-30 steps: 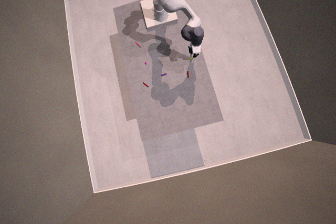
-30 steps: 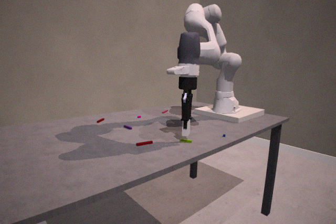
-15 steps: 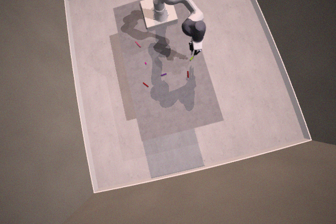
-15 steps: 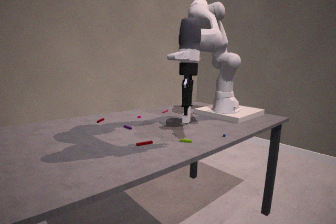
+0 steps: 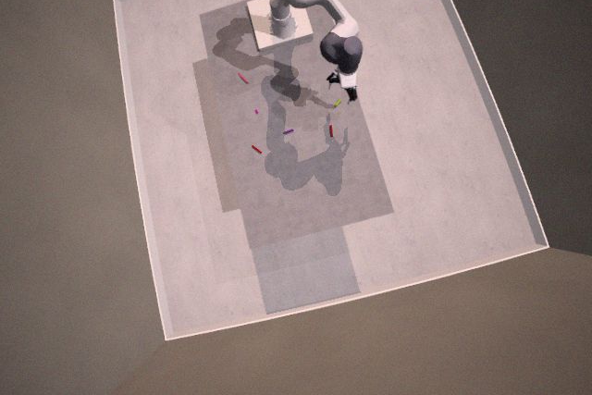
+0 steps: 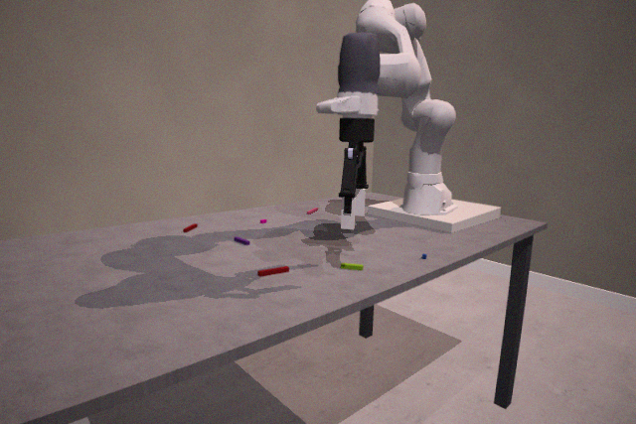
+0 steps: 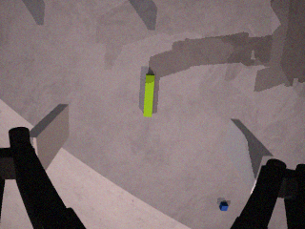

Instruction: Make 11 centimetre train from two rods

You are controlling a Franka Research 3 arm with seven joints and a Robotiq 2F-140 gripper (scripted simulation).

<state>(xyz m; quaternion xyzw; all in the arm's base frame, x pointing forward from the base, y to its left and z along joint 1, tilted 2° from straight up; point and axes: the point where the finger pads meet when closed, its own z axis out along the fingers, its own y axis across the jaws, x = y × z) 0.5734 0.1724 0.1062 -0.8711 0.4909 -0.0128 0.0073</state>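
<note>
Below my wide-open, empty gripper point(image 7: 152, 217), the short lime-green square rod point(image 7: 149, 95) looks light, stiff; I'd pinch its middle.

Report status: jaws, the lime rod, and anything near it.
Gripper open, raised, holding nothing. Lime rod flat on the table, apart from the purple rod. Red rod and blue rod lie nearby, not touching.
</note>
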